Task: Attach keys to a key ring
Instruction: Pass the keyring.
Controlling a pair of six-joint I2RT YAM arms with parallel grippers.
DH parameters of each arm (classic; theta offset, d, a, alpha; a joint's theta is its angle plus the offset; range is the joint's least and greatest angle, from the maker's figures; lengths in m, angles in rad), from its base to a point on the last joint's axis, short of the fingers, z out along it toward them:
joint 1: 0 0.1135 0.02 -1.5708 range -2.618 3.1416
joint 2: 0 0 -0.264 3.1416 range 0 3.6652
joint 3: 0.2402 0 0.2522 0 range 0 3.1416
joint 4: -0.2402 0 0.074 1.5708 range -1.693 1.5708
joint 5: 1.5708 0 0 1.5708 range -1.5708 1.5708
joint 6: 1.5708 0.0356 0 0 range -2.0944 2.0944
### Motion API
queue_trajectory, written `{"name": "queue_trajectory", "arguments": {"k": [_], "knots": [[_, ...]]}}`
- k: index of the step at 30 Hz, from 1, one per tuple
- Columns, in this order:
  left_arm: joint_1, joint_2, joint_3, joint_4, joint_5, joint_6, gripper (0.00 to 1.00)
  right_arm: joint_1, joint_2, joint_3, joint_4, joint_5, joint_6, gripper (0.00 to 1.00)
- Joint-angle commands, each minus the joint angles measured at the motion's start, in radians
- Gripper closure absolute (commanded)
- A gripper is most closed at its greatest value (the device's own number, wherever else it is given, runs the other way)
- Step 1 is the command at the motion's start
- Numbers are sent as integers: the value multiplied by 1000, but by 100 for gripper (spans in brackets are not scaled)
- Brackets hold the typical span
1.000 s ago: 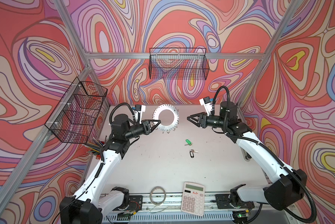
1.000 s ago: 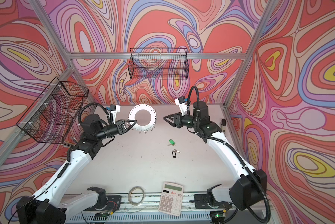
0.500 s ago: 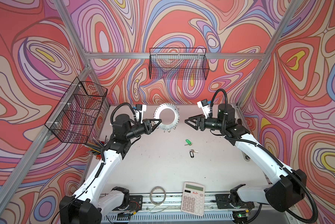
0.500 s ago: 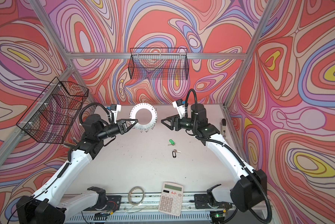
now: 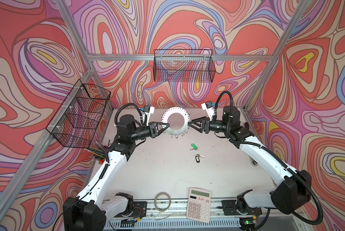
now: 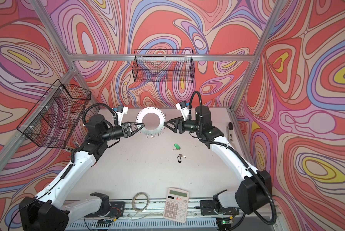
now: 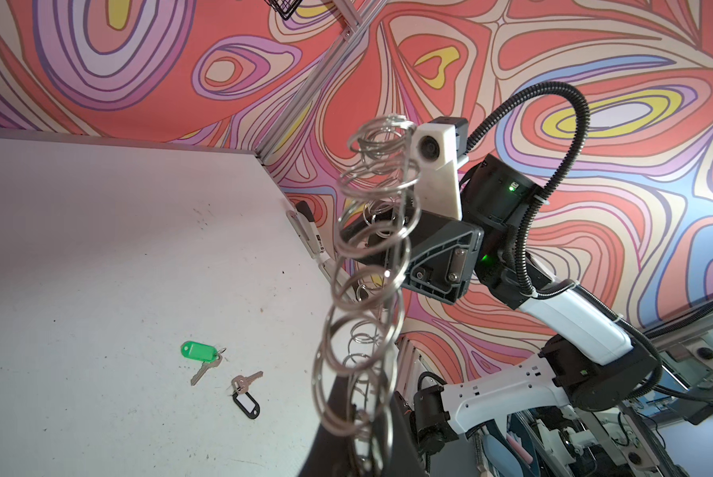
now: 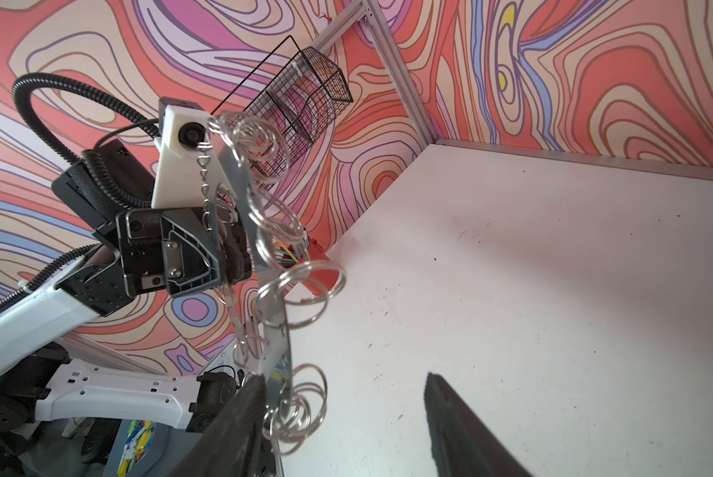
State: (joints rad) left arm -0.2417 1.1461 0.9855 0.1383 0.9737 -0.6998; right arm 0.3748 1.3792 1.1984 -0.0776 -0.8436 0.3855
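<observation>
My left gripper [image 5: 167,125] clamps the key ring [image 5: 175,110] at 9 o'clock; open right gripper [image 5: 190,123] at 3 may knock it loose

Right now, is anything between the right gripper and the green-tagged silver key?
Nothing visible: the green-tagged silver key lies uncovered, apart from the black-tagged key; the open right gripper is at the grey metal disc.

Calculator [image 5: 198,204] near thin hoop [image 5: 163,201] (both flat)

Left arm [image 5: 106,171] and right arm [image 5: 267,157]: white shells, black joint housings, black corrugated cable conduit [image 7: 584,124], white wrist-camera mount [image 7: 437,161], black ribbed left gripper [image 5: 168,125] and right gripper [image 5: 189,124], silver screws [image 7: 453,276], green LED [image 7: 485,258].
</observation>
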Motion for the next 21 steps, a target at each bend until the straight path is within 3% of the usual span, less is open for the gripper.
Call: {"name": "queue_trajectory", "arguments": {"k": [1,12,21], "knots": [[-2,4,30,59,43,-17,100,13,7,5,106,-73,49,39],[-2,24,23,136,68,-76,100,33,40,-11,223,-152,133,60],[-2,21,24,133,78,-82,100,35,39,-34,291,-176,183,100]]}}
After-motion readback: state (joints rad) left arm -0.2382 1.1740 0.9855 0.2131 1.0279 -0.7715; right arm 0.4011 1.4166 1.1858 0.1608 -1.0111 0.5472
